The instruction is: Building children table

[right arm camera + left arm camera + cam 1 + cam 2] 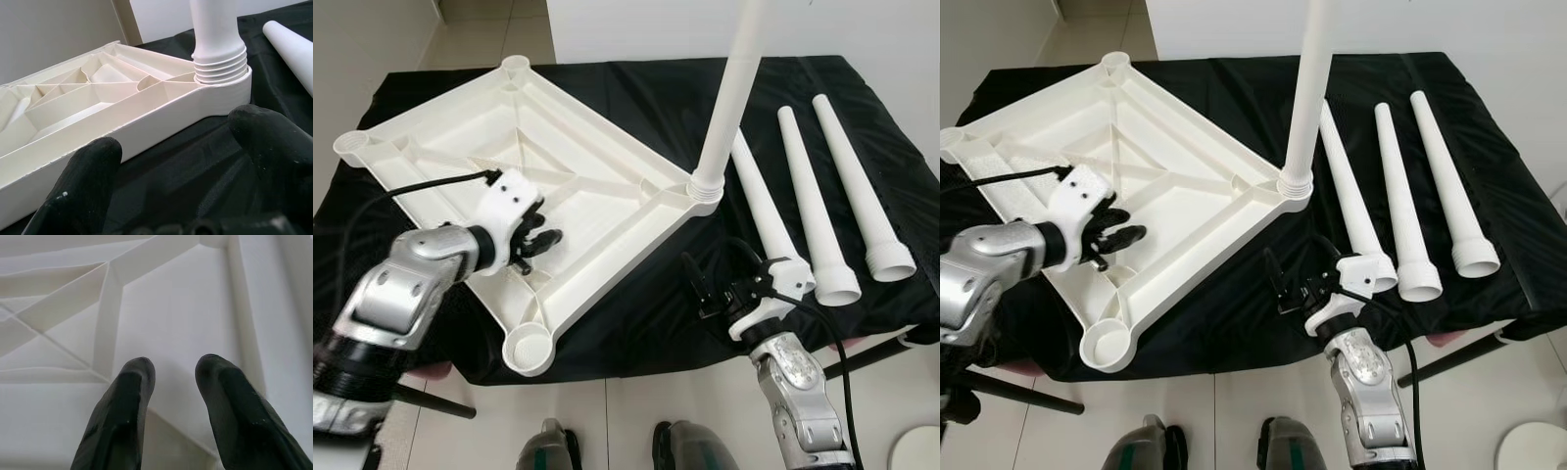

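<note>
The white plastic tabletop lies upside down on the black-draped table. One white leg stands upright, screwed into its right corner socket. Three loose legs lie side by side to the right of it. My left gripper hovers over the ribbed underside near the front-left edge, fingers slightly apart with nothing between them. My right gripper is low at the table's front edge, open and empty, pointing at the corner with the standing leg.
Empty sockets sit at the tabletop's front, left and far corners. The black cloth drops off at the table's front edge. My feet stand on the tiled floor below. A dark bar crosses low on the left.
</note>
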You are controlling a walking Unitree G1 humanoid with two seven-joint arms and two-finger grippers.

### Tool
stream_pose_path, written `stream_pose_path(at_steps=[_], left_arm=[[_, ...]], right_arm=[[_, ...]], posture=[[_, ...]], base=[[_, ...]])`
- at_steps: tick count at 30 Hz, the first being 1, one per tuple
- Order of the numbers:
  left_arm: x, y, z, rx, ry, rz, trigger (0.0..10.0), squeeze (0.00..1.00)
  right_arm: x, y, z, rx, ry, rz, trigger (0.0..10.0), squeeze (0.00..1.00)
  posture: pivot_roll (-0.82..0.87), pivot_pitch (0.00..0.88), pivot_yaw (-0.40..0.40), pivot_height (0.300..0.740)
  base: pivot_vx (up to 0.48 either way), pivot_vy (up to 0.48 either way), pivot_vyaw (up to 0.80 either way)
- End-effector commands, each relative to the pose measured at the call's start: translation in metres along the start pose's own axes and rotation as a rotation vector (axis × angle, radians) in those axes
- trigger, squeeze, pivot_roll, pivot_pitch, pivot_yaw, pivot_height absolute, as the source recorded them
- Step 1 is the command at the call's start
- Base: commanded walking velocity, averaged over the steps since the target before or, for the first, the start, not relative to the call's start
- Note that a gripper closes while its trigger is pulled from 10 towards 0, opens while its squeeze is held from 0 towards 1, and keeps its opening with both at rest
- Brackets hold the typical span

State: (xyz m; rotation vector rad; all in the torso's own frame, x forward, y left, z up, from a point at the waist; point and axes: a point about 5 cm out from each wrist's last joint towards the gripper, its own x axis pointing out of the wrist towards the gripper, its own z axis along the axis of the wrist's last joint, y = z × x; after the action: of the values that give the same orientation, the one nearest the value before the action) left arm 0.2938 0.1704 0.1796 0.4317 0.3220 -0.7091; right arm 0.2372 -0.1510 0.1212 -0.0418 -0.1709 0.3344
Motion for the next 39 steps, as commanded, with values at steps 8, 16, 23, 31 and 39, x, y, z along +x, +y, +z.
stream_pose_path(at_steps=[8, 16, 23, 31, 39], left_arm=[[-0.023, -0.018, -0.016, 0.064, 0.101, -0.407, 10.0, 0.0], [-0.025, -0.026, -0.027, 0.113, 0.172, -0.433, 10.0, 0.0], [-0.024, -0.02, -0.027, 0.112, 0.179, -0.415, 10.0, 0.0], [-0.014, -0.02, -0.025, 0.102, 0.194, -0.377, 10.0, 0.0], [-0.004, -0.028, -0.028, 0.105, 0.219, -0.374, 10.0, 0.0]], right_arm=[[-0.002, 0.001, -0.005, -0.004, 0.027, 0.044, 10.0, 0.0], [-0.006, 0.004, -0.009, -0.009, 0.06, 0.121, 10.0, 0.0], [-0.006, 0.006, -0.009, -0.004, 0.06, 0.124, 10.0, 0.0], [-0.005, 0.004, -0.009, -0.009, 0.058, 0.124, 10.0, 0.0], [-0.004, 0.005, -0.008, -0.013, 0.054, 0.12, 10.0, 0.0]], posture=[[-0.13, 0.05, 0.04, 0.74], [-0.13, 0.051, 0.035, 0.74], [-0.13, 0.054, 0.035, 0.74], [-0.13, 0.058, 0.04, 0.74], [-0.14, 0.065, 0.048, 0.74]], base=[[0.0, 0.0, 0.0], [0.0, 0.0, 0.0], [0.0, 0.0, 0.0], [0.0, 0.0, 0.0], [0.0, 0.0, 0.0]])
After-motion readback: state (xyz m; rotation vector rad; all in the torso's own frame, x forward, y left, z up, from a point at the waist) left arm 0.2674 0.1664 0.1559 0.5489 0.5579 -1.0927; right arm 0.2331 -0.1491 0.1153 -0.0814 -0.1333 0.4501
